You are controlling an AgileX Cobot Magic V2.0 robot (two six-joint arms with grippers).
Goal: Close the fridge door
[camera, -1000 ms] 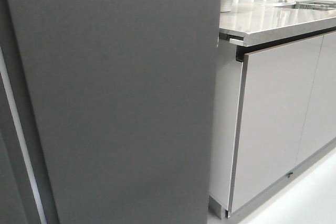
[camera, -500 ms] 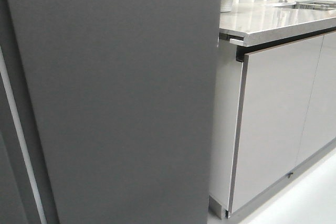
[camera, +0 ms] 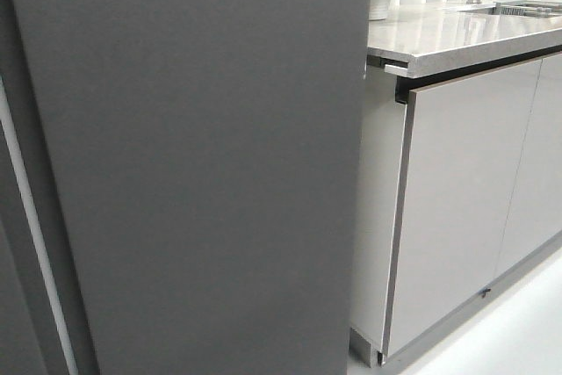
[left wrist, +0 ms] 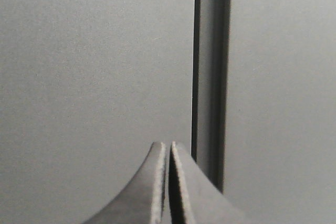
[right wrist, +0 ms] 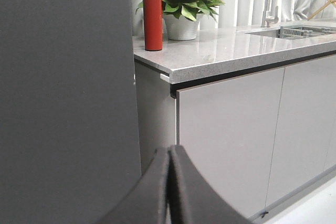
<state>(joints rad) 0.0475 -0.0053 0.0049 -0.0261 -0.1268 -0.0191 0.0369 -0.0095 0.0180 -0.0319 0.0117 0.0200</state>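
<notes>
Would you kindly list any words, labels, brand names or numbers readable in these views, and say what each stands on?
None can be read in any view.
The fridge door is plain matte grey, unmarked.
The red bottle shows no legible print.
The cabinet doors and countertop carry no labels.

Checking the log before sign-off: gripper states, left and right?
Left gripper: closed, holding nothing, facing the fridge door.
Right gripper: closed, holding nothing.
</notes>
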